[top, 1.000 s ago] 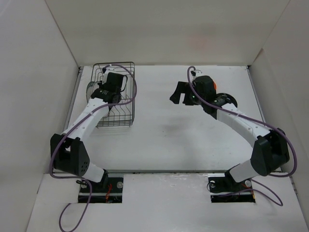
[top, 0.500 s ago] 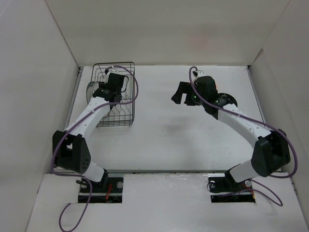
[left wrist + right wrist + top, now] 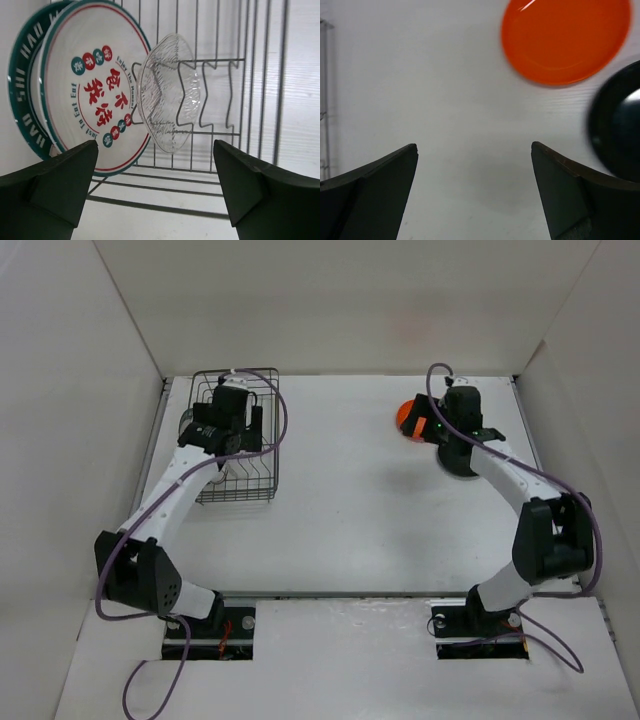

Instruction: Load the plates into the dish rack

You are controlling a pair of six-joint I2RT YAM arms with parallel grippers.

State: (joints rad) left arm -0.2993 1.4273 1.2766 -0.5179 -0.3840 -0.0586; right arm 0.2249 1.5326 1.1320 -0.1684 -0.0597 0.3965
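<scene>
The black wire dish rack (image 3: 270,455) stands at the back left. In the left wrist view three plates stand upright between the rack's tines (image 3: 215,95): a green-rimmed plate (image 3: 22,100), a white plate with red marks (image 3: 90,95) and a clear glass plate (image 3: 170,92). My left gripper (image 3: 155,146) is open just in front of the glass plate, touching nothing. At the back right, my right gripper (image 3: 474,146) is open above bare table. The orange plate (image 3: 565,37) and the black plate (image 3: 617,125) lie flat just beyond it. The orange plate (image 3: 406,418) also shows beside my right gripper (image 3: 438,427).
White walls close in the table on the left, back and right. The rack's tall wire sides (image 3: 270,75) rise below my left gripper (image 3: 218,432). Both arm bases sit at the near edge.
My left gripper has opened and let go of the clear glass plate, which now stands in the rack. My right arm has swung right and back, over the orange and black plates.
</scene>
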